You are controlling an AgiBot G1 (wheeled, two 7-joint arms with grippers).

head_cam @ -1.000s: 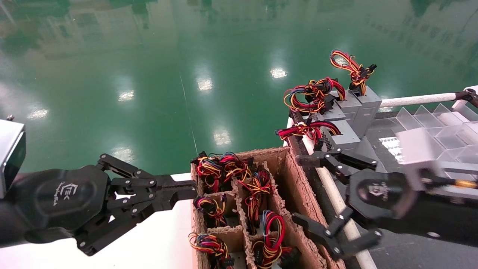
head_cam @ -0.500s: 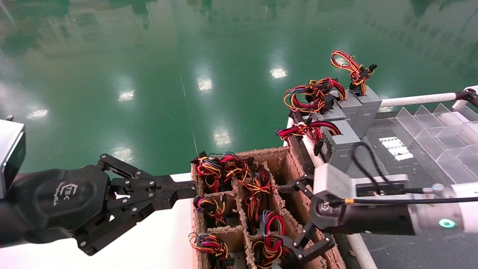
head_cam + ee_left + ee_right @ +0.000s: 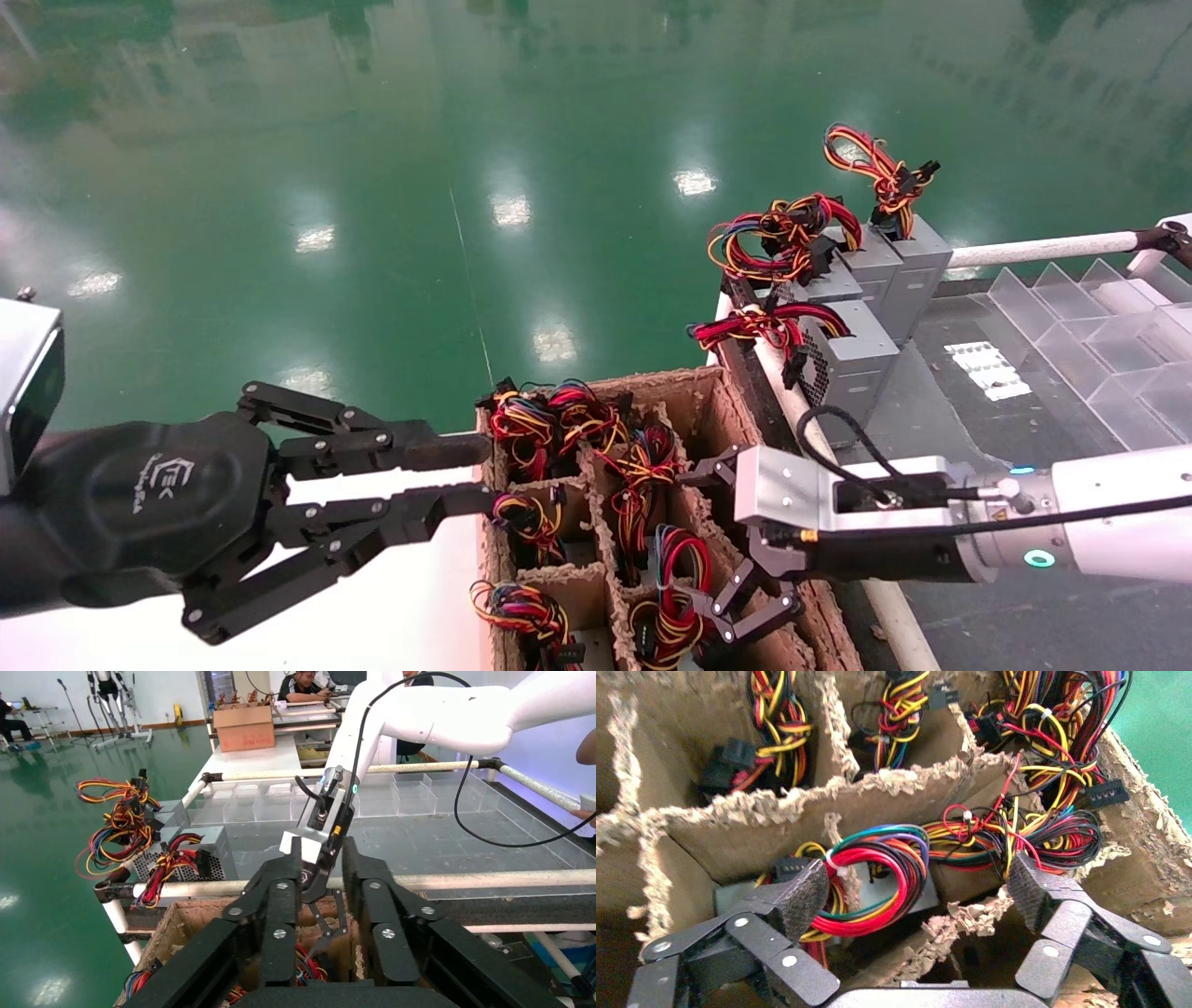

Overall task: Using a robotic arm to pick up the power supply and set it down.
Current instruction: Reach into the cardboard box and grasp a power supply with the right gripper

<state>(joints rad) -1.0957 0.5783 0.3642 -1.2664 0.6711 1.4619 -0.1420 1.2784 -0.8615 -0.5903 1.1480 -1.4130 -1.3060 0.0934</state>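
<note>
The power supply [image 3: 914, 894] is a grey box sunk in a compartment of the cardboard crate [image 3: 722, 410], topped by red-and-blue wire loops [image 3: 684, 564]. My right gripper [image 3: 697, 545] reaches down into that compartment and is open. In the right wrist view the right gripper [image 3: 916, 896] has one pad on each side of the loops [image 3: 877, 874], and neither pad presses on them. My left gripper [image 3: 486, 475] hovers at the crate's left edge, open and empty. The left wrist view shows the left gripper [image 3: 322, 878] with the right arm beyond it.
The crate's other compartments hold several similar wire bundles [image 3: 559, 419]. Three grey supplies [image 3: 857, 359] with wires stand on the dark table at the right, beside clear plastic bins [image 3: 1099, 308] and a white rail [image 3: 1034, 250]. Torn cardboard dividers [image 3: 961, 917] border the compartment.
My right gripper swung left and down from the table edge into the crate, over the red-and-blue loops. The left gripper's fingers, shut before, have spread apart.
</note>
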